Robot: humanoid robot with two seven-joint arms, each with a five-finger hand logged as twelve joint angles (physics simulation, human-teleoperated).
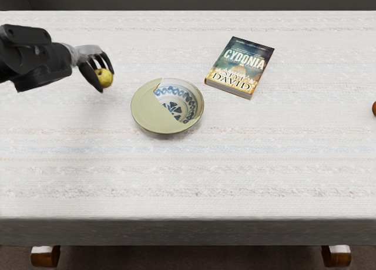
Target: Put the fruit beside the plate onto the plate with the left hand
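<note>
One small yellow-green fruit gripped in left hand

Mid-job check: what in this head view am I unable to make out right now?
Fruit: head view; the left hand is wrapped around it, hiding what kind it is and whether it is off the table.
Orange-brown object: head view; cut off by the right edge, only a sliver shows.
Right hand: outside the frame.
</note>
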